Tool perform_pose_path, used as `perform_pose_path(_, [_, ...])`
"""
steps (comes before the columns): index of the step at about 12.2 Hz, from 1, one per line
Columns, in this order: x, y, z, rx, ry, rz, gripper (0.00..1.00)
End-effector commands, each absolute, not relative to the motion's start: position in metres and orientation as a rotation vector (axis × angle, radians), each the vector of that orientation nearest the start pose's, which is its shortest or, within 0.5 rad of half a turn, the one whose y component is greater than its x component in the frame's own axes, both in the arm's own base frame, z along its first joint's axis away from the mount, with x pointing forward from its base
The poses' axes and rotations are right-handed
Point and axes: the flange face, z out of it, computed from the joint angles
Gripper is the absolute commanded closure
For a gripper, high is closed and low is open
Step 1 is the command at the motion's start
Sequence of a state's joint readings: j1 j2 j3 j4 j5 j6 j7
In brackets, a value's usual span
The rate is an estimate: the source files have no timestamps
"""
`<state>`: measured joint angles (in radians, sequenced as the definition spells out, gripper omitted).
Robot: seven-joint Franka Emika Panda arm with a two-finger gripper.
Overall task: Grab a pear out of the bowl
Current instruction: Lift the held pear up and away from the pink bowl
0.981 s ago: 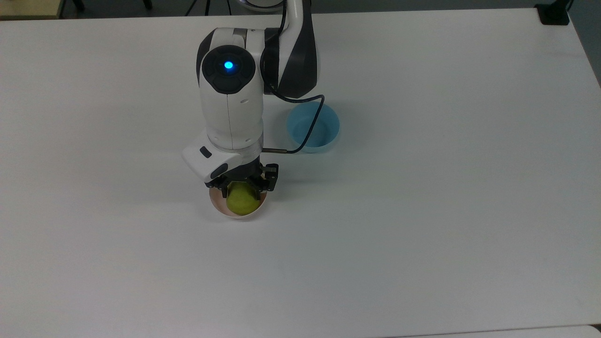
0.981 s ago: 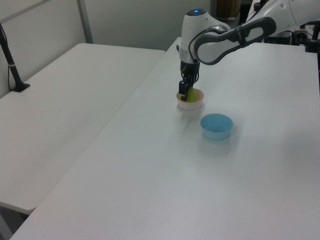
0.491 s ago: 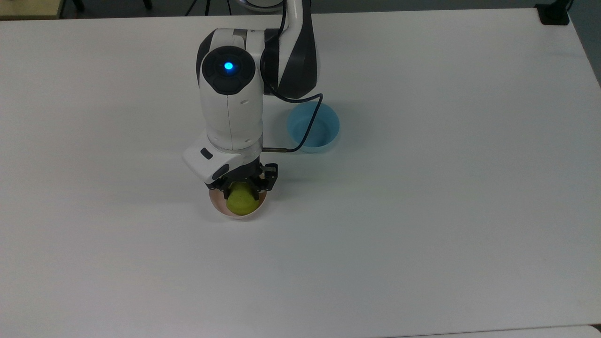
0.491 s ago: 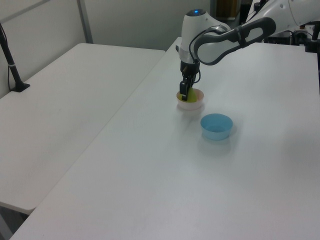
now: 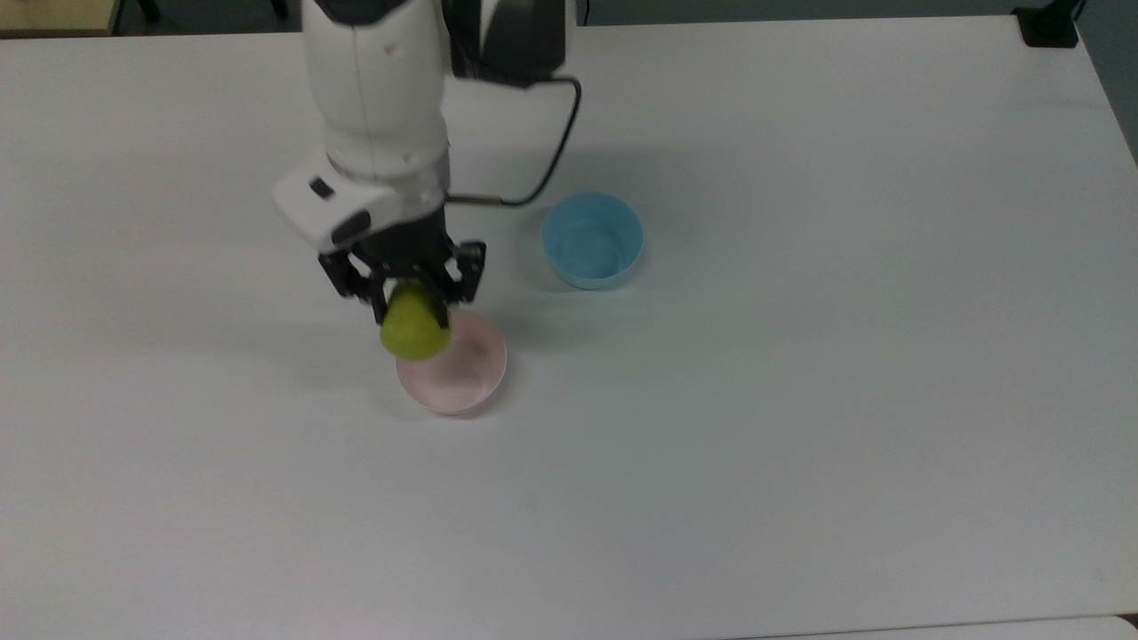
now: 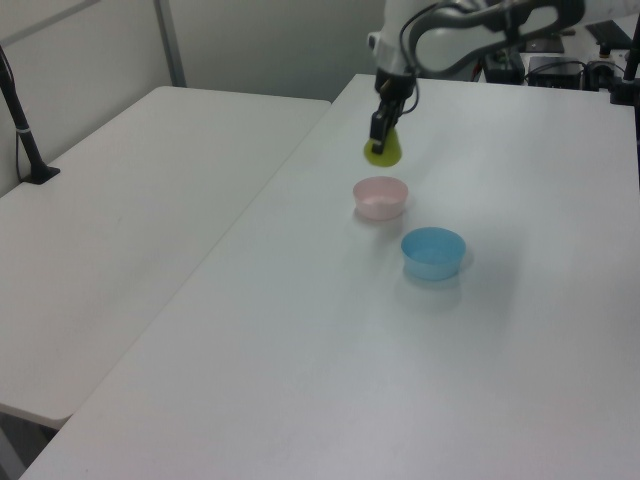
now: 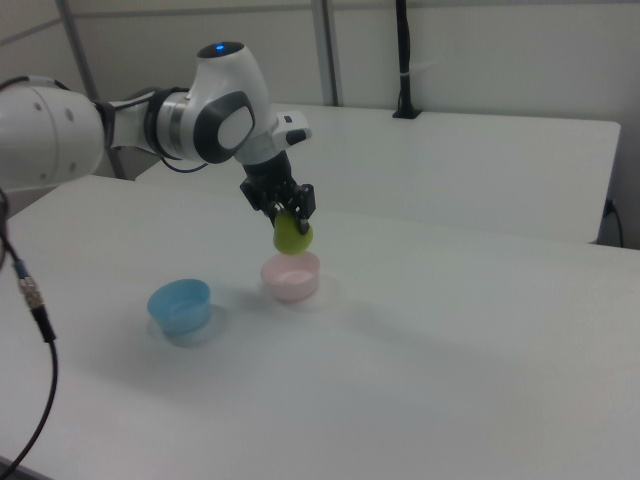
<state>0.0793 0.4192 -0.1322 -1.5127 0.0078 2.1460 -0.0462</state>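
Gripper point(image 5: 411, 298) clamps the pear point(image 5: 413, 332), hanging clear above the pink bowl's point(image 5: 462, 378) 10 o'clock rim in the top view; the arm is still moving, needing a steady hold.

Light blue bowl point(image 5: 593, 241) upright on white table point(image 5: 800, 400)

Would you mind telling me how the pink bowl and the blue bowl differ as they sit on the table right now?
The pink bowl is pale pink inside and out; the blue bowl is light blue throughout. The pink bowl sits just below the pear held by the gripper; the blue bowl stands apart, with nothing over it. In the top view the pink bowl is lower and further left. Both are small, round, upright, empty and similar in size.
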Motion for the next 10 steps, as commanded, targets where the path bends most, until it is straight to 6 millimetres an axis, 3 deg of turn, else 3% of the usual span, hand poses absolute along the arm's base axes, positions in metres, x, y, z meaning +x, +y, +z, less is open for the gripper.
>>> perform_pose_path(1, [0.616, -0.051, 0.475, -3.155, -0.148, -0.232, 0.75])
perform_pose_path(2, [0.596, -0.057, 0.469, -3.147, -0.19, -0.146, 0.75])
perform_pose_path(4, [0.584, -0.07, 0.452, -3.139, -0.208, -0.023, 0.75])
perform_pose_path(5, [0.579, -0.07, 0.433, -3.14, -0.224, 0.047, 0.75])
perform_pose_path(10, [0.588, -0.074, 0.373, -3.163, -0.275, 0.207, 0.7])
